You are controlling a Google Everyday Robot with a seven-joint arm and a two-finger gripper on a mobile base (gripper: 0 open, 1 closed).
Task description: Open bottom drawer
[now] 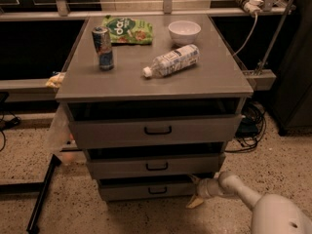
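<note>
A speckled stone floor (146, 218) in a dim room, with a grey three-drawer cabinet standing on it. Nearest the viewer, a white robot arm (243, 195) reaches in from the lower right. Its pincer (194, 190) sits low, at the right end of the cabinet's lowest drawer, with its two tan fingers spread apart and grasping nothing.

Just left of the pincer is the bottom drawer (126, 191), the shortest and narrowest grey front. Its small black bar handle (157, 190) lies further left, at the middle of the front.

Judging from this, the pincer should stay at the drawer's right end, close on its edge and pull straight out, low and level. A grip on the drawer's corner would likely slip.

Above the pincer, the middle-sized grey drawer front (122, 167) and the tallest grey drawer front (112, 130) overhang and could catch a rising wrist.

Higher and further back, on the grey counter (219, 77), are:
- a clear plastic bottle on its side (171, 61)
- an upright drinks can (103, 48)
- a white bowl (184, 31)
- a green snack bag (127, 30)

A jolt could roll the bottle. Dark cables (248, 126) lie on the floor up and to the right of the pincer.
</note>
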